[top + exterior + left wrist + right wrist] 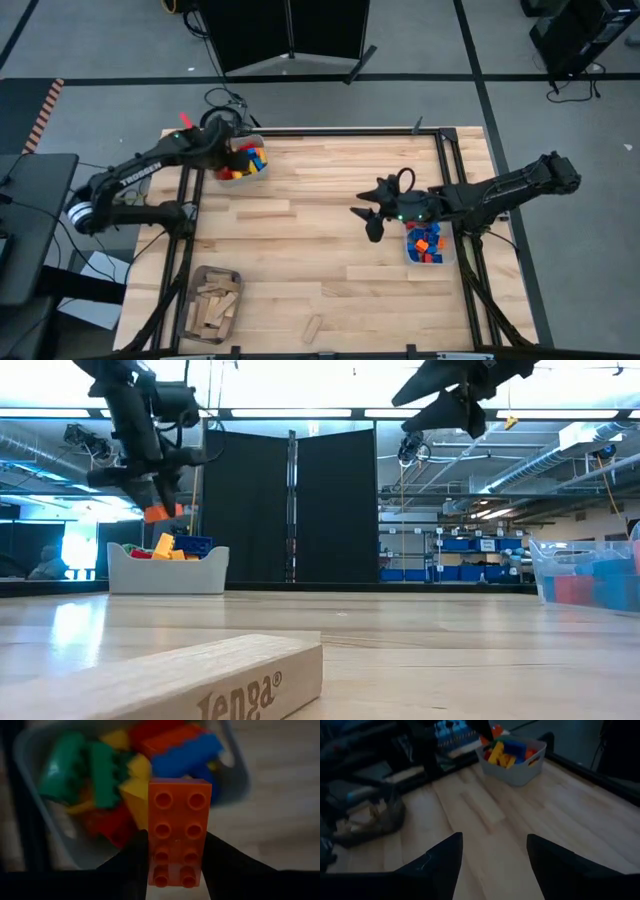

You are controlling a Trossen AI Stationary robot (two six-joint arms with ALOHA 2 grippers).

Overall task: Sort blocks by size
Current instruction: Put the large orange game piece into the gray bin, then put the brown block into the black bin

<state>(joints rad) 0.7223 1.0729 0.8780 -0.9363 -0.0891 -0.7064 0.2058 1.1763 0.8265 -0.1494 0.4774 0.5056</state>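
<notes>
High view: sorting looks nearly done. Left pincer (175,865) pinches an orange brick (178,830) above the grey bin (243,176); right pincer (368,222) spread, empty; one wooden piece (313,327) left loose on the bench (320,270).

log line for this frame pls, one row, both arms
left gripper: shut on orange brick, above grey bin | right gripper: open, empty, raised beside clear bin | loose wooden block on table

Wood table (330,230), three bins + one loose block on it.
You've got a grey bin (243,172) of coloured bricks at far-left corner, a clear bin (430,245) w/ bricks by right edge, a bin (212,305) of tan wooden pieces near-left, and a stray wooden block (313,327), prob. lying flat, near front edge.
</notes>
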